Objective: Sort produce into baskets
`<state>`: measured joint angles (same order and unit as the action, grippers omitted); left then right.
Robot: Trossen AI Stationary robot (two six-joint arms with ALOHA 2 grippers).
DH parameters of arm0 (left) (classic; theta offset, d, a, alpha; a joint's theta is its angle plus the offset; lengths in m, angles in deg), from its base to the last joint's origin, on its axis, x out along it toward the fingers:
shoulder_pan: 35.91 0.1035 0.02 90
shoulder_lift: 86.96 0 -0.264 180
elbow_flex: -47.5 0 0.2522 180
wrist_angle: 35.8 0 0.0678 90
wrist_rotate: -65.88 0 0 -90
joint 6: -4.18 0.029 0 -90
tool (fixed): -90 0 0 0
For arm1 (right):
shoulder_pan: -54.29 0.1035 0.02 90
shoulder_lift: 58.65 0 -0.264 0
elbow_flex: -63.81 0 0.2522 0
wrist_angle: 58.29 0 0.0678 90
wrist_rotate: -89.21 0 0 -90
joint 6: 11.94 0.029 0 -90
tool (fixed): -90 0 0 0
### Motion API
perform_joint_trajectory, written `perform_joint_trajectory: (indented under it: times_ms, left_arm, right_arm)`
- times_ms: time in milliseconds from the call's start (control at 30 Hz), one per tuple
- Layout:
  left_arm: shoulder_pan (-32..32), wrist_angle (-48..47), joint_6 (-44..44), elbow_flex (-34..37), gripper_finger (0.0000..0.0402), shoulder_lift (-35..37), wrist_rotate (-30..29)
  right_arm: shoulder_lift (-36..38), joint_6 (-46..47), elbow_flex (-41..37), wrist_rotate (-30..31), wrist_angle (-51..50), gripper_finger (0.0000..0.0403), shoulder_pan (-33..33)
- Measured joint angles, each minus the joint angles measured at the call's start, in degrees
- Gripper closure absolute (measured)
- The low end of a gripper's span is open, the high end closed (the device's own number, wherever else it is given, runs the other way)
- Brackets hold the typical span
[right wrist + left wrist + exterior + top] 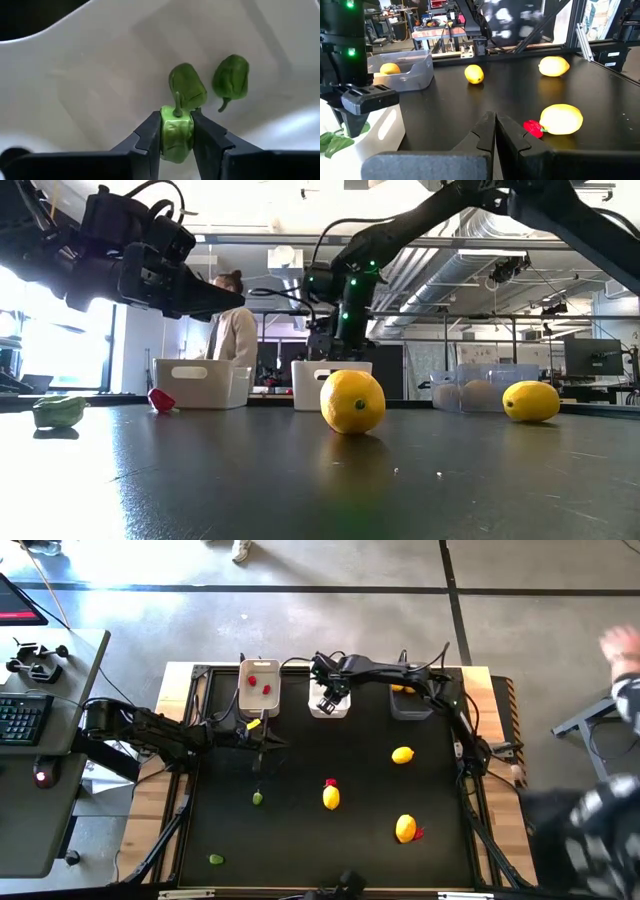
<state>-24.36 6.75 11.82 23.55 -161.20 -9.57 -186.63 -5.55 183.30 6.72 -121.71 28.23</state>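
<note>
Three bins sit in a row at the far edge of the black bench (pixel 300 840): the beige bin (pixel 259 686) with red pieces, the white bin (pixel 329 706) in the middle, the grey bin (pixel 410 702) with two yellow fruits inside. The right arm reaches over the white bin, its right pincer (pixel 176 131) pinching a green pepper (pixel 176 134) just above two more peppers (pixel 187 90) already lying there. The left pincer (pixel 495 131) hangs pressed together and empty, beside the beige bin. Three lemons (pixel 331 797) lie loose on the bench, with two small green pieces (pixel 257 798) and two red pieces (pixel 330 782) (one touching a lemon).

Each pepper looks light and slightly yielding, probably best gripped across its blocky body rather than by the thin stem. Lemons seem hard, smooth and rounded, so likely to roll or slip unless taken across the middle.

From above, the right arm hides most of the white bin. A person at the frame's right edge is blurred.
</note>
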Motion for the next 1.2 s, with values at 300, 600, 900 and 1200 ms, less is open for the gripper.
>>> perform_joint_trajectory:
  times_ms: [300, 600, 900, 1200]
  left_arm:
    - [0.0, -0.1, 0.0, 0.0, 0.0401, 0.0, 0.1]
    - [0.0, -1.1, -0.1, 0.0, 0.0401, 0.0, 0.1]
    - [0.0, -2.5, -1.4, 0.0, 0.0401, 0.0, 0.3]
    - [-0.1, -3.2, -1.1, 0.0, 0.0401, 0.0, 0.3]
  right_arm:
    - [-0.4, -2.1, 0.1, 3.3, -1.1, 0.0222, 1.6]
    - [1.3, -6.9, 5.4, 9.7, -4.1, 0.0193, 5.1]
    - [6.5, -7.0, -1.6, 16.0, 0.4, 0.0385, 9.2]
    - [19.9, -5.2, -23.9, 15.8, 23.6, 0.04, 12.6]
